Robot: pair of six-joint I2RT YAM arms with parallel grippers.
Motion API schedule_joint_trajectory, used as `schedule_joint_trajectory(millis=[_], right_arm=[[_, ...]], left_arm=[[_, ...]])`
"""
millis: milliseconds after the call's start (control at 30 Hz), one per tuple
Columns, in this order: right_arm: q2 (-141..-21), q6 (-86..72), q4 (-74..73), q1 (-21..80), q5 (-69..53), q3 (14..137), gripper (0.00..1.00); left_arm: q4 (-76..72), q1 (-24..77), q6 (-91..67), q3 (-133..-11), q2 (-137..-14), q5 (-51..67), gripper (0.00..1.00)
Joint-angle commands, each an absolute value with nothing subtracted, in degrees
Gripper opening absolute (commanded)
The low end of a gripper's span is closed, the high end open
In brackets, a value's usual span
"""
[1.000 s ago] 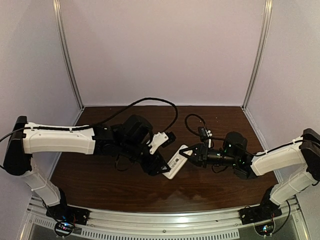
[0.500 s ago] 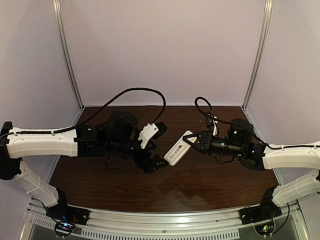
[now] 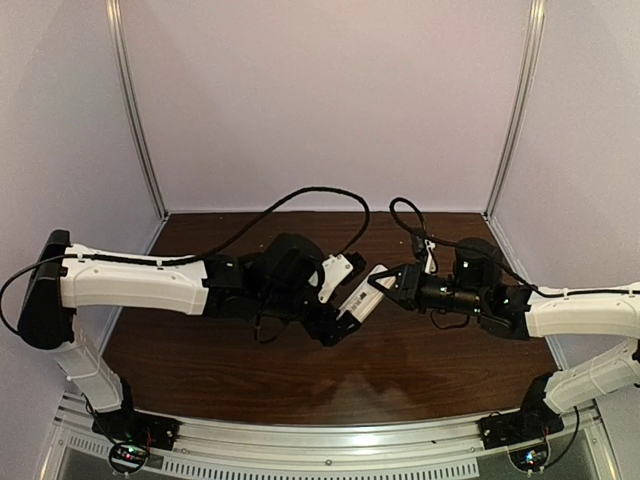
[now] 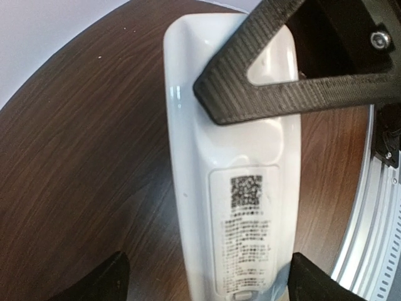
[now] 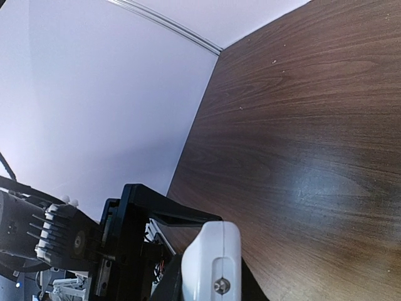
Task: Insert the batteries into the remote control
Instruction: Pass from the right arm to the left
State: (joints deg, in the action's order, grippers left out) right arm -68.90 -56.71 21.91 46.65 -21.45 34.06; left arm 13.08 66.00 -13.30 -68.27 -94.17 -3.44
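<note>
The remote control point(image 3: 360, 298) is a slim white bar held in the air between the two arms. My right gripper point(image 3: 386, 283) is shut on its far end, and one black finger point(image 4: 276, 94) crosses the white back. The back faces the left wrist camera, showing a printed label point(image 4: 247, 238) and a small latch. My left gripper point(image 3: 340, 318) is open, its fingertips point(image 4: 94, 282) standing either side of the remote's near end with a gap on the left. In the right wrist view the remote's end point(image 5: 213, 263) shows a small screw. The batteries are out of view.
Dark wooden tabletop point(image 3: 240, 370) lies below both arms, with lilac walls behind and at the sides. A metal rail point(image 3: 330, 440) runs along the near edge. Black cables loop over both wrists point(image 3: 300, 195).
My left gripper opened and drew back left, then came right again and now straddles the remote's near end. The right gripper lifted the remote slightly and stays shut on it.
</note>
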Motion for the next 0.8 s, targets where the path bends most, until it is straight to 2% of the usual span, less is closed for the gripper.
schedule_joint_trajectory(millis=[0,200,367,433,500,600,667,733,767], right_arm=[[-68.6,-56.0,22.2,47.2,-20.3,36.1,0.02],[-68.6,-55.8,22.3,47.2,-20.9,36.4,0.03],[-68.1,-55.7,22.9,47.3,-21.8,36.8,0.06],[-67.7,-55.5,22.2,47.2,-21.9,37.1,0.10],[-67.4,-55.3,22.5,47.2,-22.7,37.3,0.24],[-65.9,-53.9,21.7,46.7,-23.2,37.8,0.64],[-64.5,-51.9,21.0,45.6,-24.7,38.7,0.84],[-62.8,-48.7,20.1,44.8,-26.2,40.0,0.98],[-62.2,-46.1,19.4,44.6,-26.7,40.7,0.99]], left_arm=[[12.3,66.2,-13.8,-72.0,-96.8,-6.3,0.85],[12.6,66.1,-14.7,-73.5,-98.6,-3.5,0.64],[12.7,65.5,-15.2,-73.4,-98.3,-1.7,0.51],[12.7,65.0,-15.6,-73.0,-98.0,-1.2,0.46],[12.6,64.6,-15.7,-72.6,-97.3,-0.9,0.43],[11.3,63.9,-15.1,-71.4,-95.1,2.7,0.40],[9.9,63.1,-14.9,-70.1,-93.0,6.3,0.37],[7.1,61.8,-14.8,-68.2,-90.2,11.8,0.35],[5.5,61.2,-14.7,-66.4,-88.7,15.2,0.34]])
